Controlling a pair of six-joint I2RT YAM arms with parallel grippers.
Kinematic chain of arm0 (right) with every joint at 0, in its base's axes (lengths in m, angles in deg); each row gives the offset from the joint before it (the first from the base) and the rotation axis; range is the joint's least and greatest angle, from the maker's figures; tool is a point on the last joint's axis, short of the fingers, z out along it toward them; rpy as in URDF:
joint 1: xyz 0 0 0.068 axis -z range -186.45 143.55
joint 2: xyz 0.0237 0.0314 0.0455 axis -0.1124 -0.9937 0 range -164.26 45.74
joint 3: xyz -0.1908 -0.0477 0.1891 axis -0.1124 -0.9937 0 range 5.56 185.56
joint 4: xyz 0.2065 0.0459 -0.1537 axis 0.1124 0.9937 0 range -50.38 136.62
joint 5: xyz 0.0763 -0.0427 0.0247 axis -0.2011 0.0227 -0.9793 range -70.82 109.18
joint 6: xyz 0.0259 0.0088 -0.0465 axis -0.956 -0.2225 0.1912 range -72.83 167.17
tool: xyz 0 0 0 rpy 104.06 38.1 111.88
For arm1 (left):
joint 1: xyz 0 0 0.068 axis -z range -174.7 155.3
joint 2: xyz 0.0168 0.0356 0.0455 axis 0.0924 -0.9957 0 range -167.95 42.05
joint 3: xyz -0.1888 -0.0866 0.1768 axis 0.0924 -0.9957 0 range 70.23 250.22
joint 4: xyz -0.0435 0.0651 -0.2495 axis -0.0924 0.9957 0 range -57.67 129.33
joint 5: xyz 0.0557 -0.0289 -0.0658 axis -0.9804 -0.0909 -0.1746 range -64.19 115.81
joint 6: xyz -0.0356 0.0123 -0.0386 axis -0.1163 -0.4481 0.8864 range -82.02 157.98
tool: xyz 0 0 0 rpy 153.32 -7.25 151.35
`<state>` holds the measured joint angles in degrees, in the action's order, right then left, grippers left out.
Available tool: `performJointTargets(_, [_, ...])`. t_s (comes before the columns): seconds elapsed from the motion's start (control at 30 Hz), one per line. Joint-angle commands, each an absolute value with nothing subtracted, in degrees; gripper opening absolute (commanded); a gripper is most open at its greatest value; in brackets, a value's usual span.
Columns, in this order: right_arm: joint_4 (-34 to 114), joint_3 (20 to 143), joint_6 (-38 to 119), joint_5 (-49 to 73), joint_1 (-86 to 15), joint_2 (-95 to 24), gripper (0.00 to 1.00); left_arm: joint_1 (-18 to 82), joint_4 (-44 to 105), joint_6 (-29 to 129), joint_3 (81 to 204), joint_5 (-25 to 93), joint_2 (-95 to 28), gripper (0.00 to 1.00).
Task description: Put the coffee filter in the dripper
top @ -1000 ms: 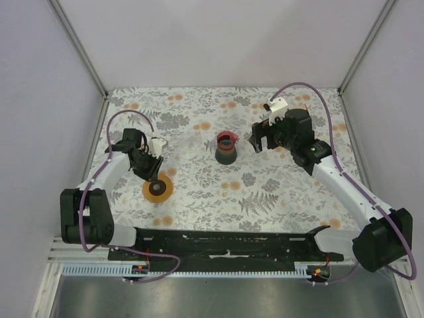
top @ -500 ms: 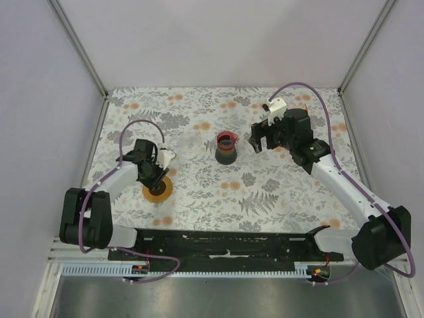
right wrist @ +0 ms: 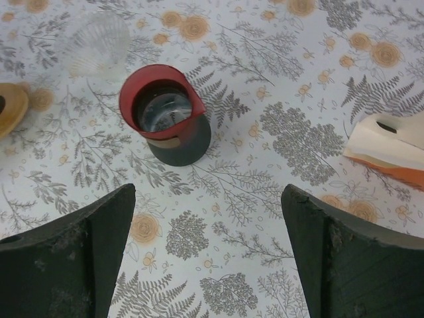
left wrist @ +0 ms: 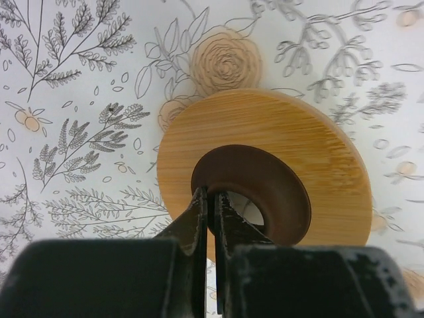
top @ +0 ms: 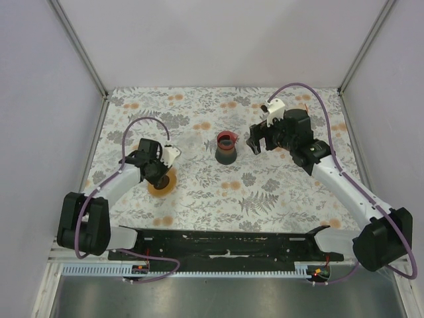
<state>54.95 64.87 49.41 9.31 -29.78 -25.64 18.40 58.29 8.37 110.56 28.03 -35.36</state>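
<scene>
The dripper (left wrist: 298,152), a round orange-brown wooden disc with a dark brown funnel in its centre, lies on the floral cloth at the left (top: 165,184). My left gripper (left wrist: 211,197) (top: 158,173) is shut, with one finger outside the funnel's near-left wall and one inside it. A pale ribbed fan-shaped thing, seemingly the coffee filter (right wrist: 98,45), lies flat on the cloth left of the cup, apart from both grippers. My right gripper (right wrist: 209,252) (top: 257,142) is wide open and empty, hovering right of the cup. The dripper's edge shows at the far left of the right wrist view (right wrist: 8,106).
A dark grey cup with a red rim and spout (top: 226,147) (right wrist: 169,119) stands mid-table. An orange-and-white box (right wrist: 391,149) lies to its right, near my right gripper. Walls close the table at the left, right and back.
My left arm has swung toward the middle, and the dripper has shifted a little away from the near edge with it. The right gripper has barely moved.
</scene>
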Motion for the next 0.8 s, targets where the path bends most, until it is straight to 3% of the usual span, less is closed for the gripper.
performJointTargets(0.0, [51.0, 66.4, 51.5, 2.4, -31.6, -21.5, 0.98, 16.5, 66.1, 11.2, 117.4, 41.8, -29.7, 0.02])
performJointTargets(0.17, [41.5, 61.0, 58.0, -3.5, -36.6, -16.1, 0.98, 14.4, 77.9, 11.1, 128.3, 55.7, -28.1, 0.02])
performJointTargets(0.5, [20.9, 59.5, 68.5, -1.3, -50.1, -14.3, 0.98, 14.1, 95.5, 16.3, 160.8, 88.5, -30.1, 0.02])
performJointTargets(0.77, [-0.3, 59.8, 69.2, 1.3, -56.4, -19.5, 0.98, 15.2, 93.8, 26.6, 168.7, 92.7, -29.1, 0.02])
